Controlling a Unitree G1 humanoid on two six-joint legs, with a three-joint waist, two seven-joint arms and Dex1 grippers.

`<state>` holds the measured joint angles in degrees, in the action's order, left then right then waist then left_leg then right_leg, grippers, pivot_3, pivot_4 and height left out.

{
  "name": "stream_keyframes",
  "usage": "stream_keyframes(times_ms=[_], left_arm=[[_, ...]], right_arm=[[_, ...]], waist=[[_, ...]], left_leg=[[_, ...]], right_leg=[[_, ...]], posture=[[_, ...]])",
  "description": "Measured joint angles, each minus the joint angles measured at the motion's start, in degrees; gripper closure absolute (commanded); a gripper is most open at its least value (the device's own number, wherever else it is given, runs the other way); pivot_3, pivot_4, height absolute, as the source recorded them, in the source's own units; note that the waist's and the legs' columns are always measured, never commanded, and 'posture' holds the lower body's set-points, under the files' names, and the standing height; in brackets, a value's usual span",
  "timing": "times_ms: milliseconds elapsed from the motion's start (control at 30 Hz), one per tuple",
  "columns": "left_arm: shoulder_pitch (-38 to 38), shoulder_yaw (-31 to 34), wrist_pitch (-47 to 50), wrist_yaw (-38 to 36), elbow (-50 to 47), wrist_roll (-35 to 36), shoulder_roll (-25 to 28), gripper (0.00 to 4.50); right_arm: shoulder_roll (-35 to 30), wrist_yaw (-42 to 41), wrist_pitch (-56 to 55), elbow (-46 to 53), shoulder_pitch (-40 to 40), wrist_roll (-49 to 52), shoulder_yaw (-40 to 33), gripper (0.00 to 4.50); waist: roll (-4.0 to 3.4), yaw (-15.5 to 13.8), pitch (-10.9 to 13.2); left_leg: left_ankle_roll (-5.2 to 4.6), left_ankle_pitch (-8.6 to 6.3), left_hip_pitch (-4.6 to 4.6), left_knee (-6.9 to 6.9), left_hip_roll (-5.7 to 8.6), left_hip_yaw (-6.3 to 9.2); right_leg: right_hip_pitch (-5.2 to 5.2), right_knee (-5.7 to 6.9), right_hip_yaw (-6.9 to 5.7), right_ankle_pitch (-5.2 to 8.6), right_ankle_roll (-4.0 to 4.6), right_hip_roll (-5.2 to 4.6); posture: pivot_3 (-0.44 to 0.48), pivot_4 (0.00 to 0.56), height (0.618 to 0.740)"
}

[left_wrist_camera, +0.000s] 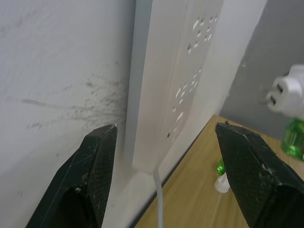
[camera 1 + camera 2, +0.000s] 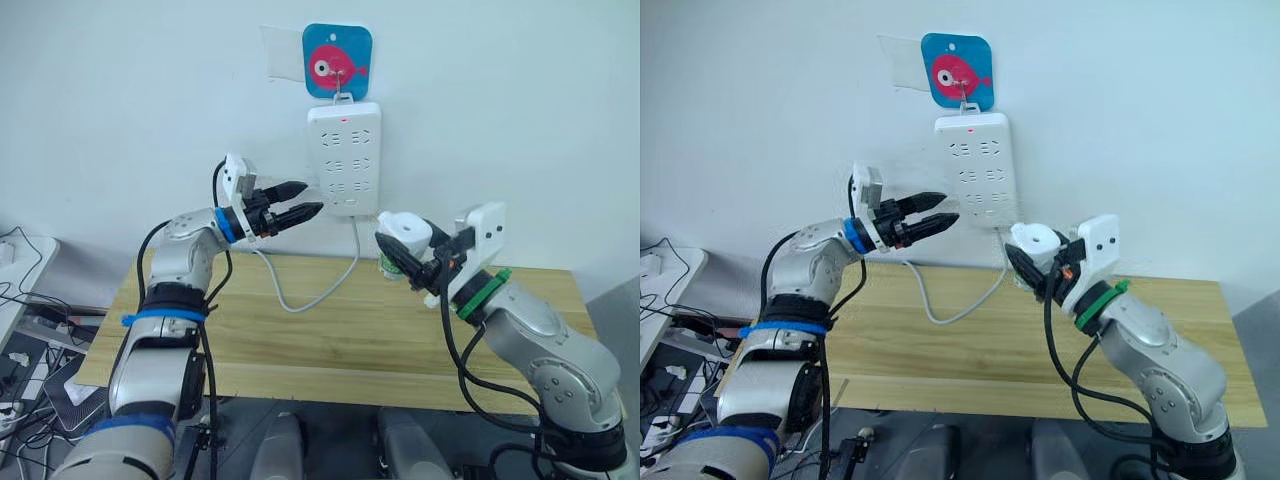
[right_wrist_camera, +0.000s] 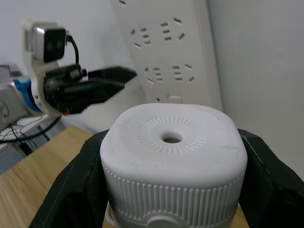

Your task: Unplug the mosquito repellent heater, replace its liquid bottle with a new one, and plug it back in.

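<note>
Right gripper (image 2: pixel 403 262) clamped on mosquito repellent heater (image 3: pixel 171 164), held in air over table (image 2: pixel 330 340), below and right of power strip (image 2: pixel 343 158) on wall. Left gripper (image 2: pixel 297 201) spread, empty, near strip's left edge. Green bottle (image 1: pixel 293 137) appears to hang under heater (partly hidden).

Risks:
- prongs misaligned with socket, jam or scrape
- strip hangs from hook, may swing under push
- heater slipping in grasp

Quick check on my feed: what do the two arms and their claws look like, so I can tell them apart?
Both arms are silver-grey with black cables and white wrist camera housings. The left arm has blue bands at wrist and elbow; the right arm has a green wrist ring. Left claw and right claw each have two black, textured fingers.
</note>
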<state>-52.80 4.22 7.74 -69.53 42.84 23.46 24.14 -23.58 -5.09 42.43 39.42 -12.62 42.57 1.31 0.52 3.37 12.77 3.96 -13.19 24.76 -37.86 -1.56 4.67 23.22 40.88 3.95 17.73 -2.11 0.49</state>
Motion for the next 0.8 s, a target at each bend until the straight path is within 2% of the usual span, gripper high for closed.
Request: stream_keyframes(times_ms=[300, 533, 633, 800], left_arm=[[-8.0, -0.7, -7.3, -6.2, 14.0, -4.5, -3.8, 1.09], [-9.5, -0.2, -8.3, -8.6, 16.4, -5.5, -4.2, 1.09], [-9.7, 0.3, -5.8, -10.3, 15.9, -5.3, -4.2, 1.67], [-9.7, 0.8, -0.4, -12.4, 13.8, -4.2, -4.0, 3.21]], right_arm=[[0.4, -0.6, -0.1, 0.4, 0.1, -1.0, -0.5, 1.44], [1.8, 0.9, 2.2, 1.0, -3.8, -0.7, -0.8, 1.44], [2.5, 1.7, 3.1, 1.0, -5.0, -0.6, -0.8, 1.44], [3.6, 2.3, 4.5, 1.0, -6.5, -0.3, -1.1, 1.44]], waist=[[0.01, 0.8, 0.0], [0.01, 1.3, 0.0], [0.01, 1.3, 0.0], [0.01, 1.4, 0.0]], left_leg=[[0.00, 0.00, 0.00, 0.00, -0.01, 0.02], [0.01, 0.01, 0.00, 0.00, -0.01, 0.05], [0.02, 0.01, 0.00, -0.01, -0.01, 0.06], [0.08, 0.05, 0.00, -0.02, -0.01, 0.08]], right_leg=[[0.01, 0.04, 0.00, 0.00, 0.01, 0.02], [0.01, 0.06, -0.03, 0.00, 0.00, 0.01], [0.01, 0.07, -0.03, 0.00, 0.00, 0.01], [0.01, 0.08, -0.05, 0.00, 0.01, 0.01]], posture=[[-0.050, 0.160, 0.740], [-0.043, 0.150, 0.740], [-0.040, 0.148, 0.740], [-0.035, 0.145, 0.740]])
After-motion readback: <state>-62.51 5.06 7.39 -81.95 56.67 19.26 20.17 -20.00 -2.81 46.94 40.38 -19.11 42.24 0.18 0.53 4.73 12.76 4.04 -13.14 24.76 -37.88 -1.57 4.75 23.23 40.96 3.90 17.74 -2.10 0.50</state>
